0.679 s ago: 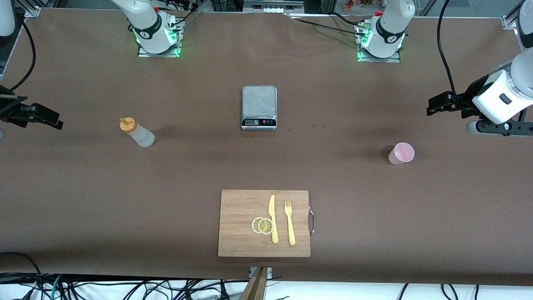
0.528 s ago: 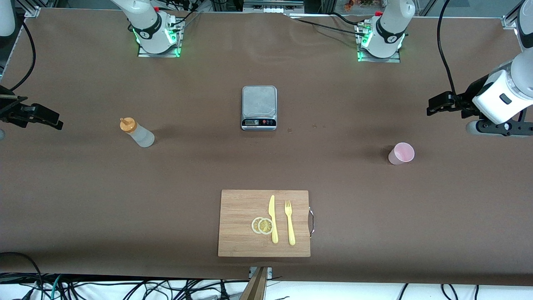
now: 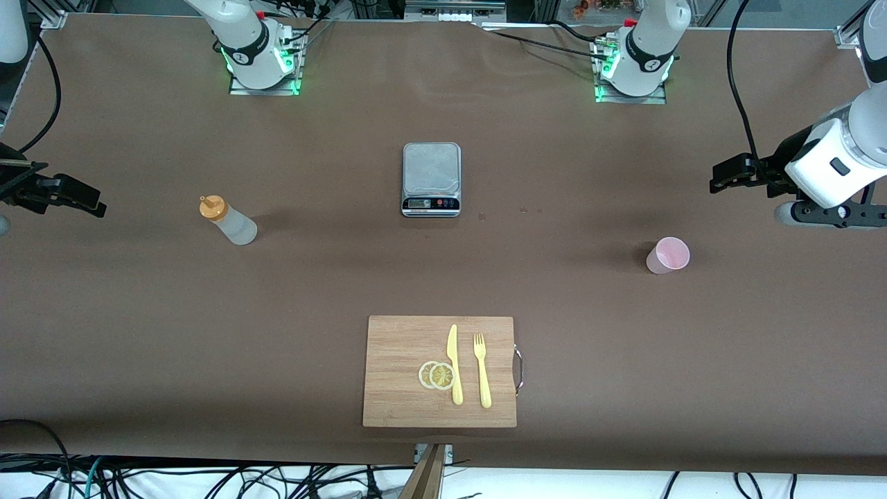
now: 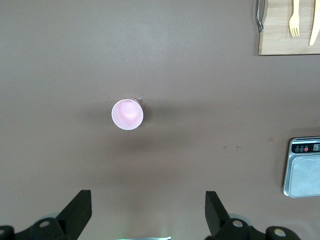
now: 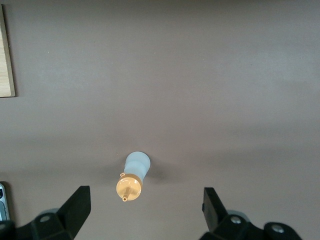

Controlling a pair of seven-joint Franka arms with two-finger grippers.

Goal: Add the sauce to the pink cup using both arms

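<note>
The sauce bottle (image 3: 229, 220), whitish with an orange nozzle cap, stands upright on the brown table toward the right arm's end. In the right wrist view the bottle (image 5: 133, 176) is seen from above. My right gripper (image 3: 83, 201) (image 5: 145, 196) hangs open and empty over the table near that end. The pink cup (image 3: 668, 255) (image 4: 127, 114) stands upright toward the left arm's end and looks empty. My left gripper (image 3: 724, 177) (image 4: 147, 200) hangs open and empty over the table beside the cup, apart from it.
A grey kitchen scale (image 3: 431, 179) (image 4: 303, 167) sits mid-table, toward the bases. A wooden cutting board (image 3: 395, 346) (image 4: 280, 40) lies near the front edge. On it are a yellow knife (image 3: 454, 364), a fork (image 3: 482, 371) and lemon slices (image 3: 436, 375).
The left arm's wrist has not moved. The bottle, the cup and the other things have not moved.
</note>
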